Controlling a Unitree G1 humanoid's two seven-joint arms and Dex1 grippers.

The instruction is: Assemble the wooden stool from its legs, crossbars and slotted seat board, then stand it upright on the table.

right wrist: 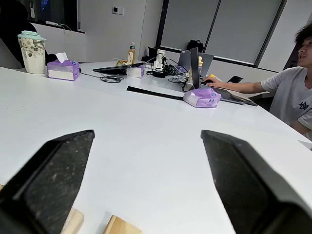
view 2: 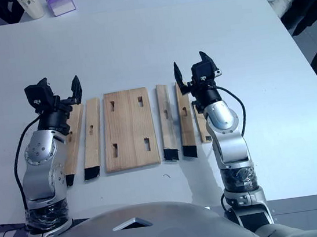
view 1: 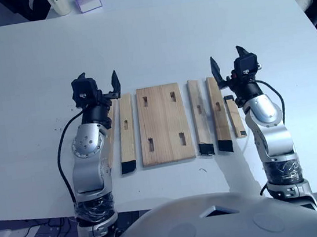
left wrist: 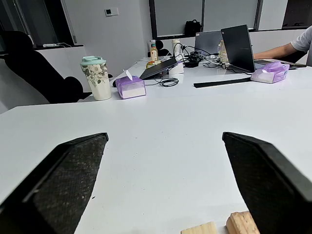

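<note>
I have the left claw (view 1: 99,83) and right claw (view 1: 228,62) wide, held still and level above the table, not reaching for the legs (view 1: 126,133) beside the seat board (view 1: 160,124).

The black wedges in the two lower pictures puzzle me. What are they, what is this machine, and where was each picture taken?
It is a humanoid robot. The top pictures come from cameras in its head, looking down on a white table. Each arm ends in a two-fingered claw: the left gripper and right gripper, both open, holding nothing. The lower pictures come from wrist cameras, so the wedges are those claws' own fingers up close. On the table lie a wooden seat board with four slots and pale wooden strips with black ends: stool parts, not yet joined.
</note>
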